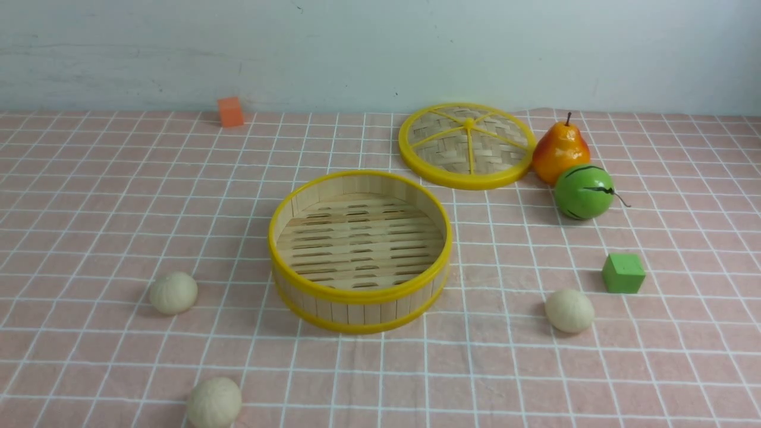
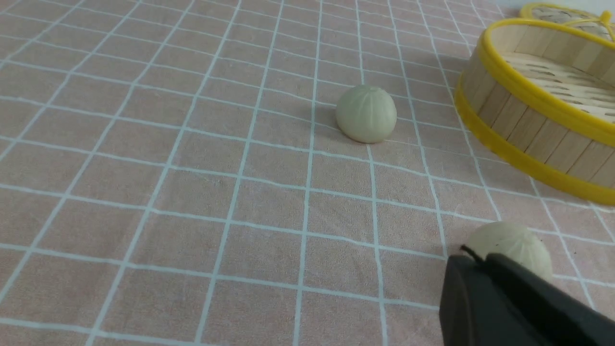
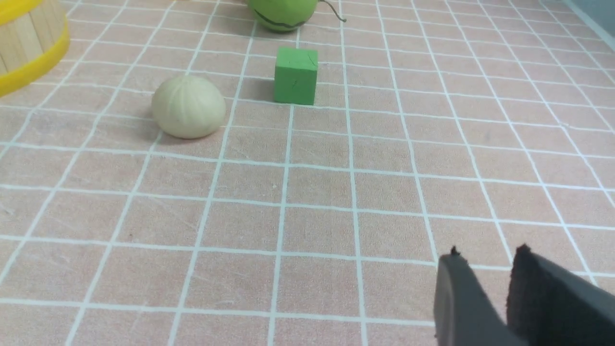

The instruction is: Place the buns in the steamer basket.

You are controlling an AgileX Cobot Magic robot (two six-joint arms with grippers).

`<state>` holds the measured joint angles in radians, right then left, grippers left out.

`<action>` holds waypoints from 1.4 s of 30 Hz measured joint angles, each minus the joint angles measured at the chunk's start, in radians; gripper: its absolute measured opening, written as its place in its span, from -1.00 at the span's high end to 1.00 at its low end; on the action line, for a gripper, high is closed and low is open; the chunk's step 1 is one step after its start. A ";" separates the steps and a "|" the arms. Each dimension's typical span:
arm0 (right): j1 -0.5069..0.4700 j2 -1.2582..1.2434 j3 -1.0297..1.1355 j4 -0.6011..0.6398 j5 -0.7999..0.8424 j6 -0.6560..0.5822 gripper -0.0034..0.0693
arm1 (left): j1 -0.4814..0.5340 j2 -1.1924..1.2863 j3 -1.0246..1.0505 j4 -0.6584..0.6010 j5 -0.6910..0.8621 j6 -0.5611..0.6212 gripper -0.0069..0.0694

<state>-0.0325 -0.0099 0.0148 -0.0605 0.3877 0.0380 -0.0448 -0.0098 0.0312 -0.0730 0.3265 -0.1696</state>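
Observation:
The steamer basket [image 1: 359,249] stands empty in the middle of the cloth. Three cream buns lie around it: one to its left [image 1: 173,292], one near the front left [image 1: 214,402], one to its right [image 1: 569,310]. Neither gripper shows in the front view. In the left wrist view my left gripper [image 2: 478,257] is shut and empty, just in front of one bun [image 2: 511,242] that it partly hides. Another bun [image 2: 366,114] and the basket [image 2: 543,110] lie beyond. In the right wrist view my right gripper [image 3: 486,252] is empty with its jaws slightly apart, well short of a bun [image 3: 188,106].
A flat woven lid [image 1: 468,144] lies behind the basket on the right. Beside it are a pear [image 1: 560,150] and a green striped ball [image 1: 584,191]. A green cube [image 1: 623,273] sits just behind the right bun. An orange cube [image 1: 230,111] is at the far wall.

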 joint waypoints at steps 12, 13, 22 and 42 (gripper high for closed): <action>0.000 0.000 0.005 0.633 0.017 0.523 0.40 | 0.000 0.000 0.000 -0.554 -0.014 -0.190 0.74; 0.000 0.000 0.006 0.633 0.017 0.533 0.40 | 0.000 0.000 0.000 -0.572 -0.015 -0.199 0.74; 0.000 0.000 0.009 0.675 0.008 0.599 0.36 | 0.000 0.000 0.000 -0.927 -0.039 -0.296 0.72; 0.001 0.566 -0.672 0.435 0.262 -0.191 0.96 | 0.000 0.662 -0.819 -0.214 0.587 0.095 0.85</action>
<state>-0.0315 0.5556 -0.6570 0.3747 0.6502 -0.1528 -0.0448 0.6521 -0.7881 -0.2871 0.9135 -0.0748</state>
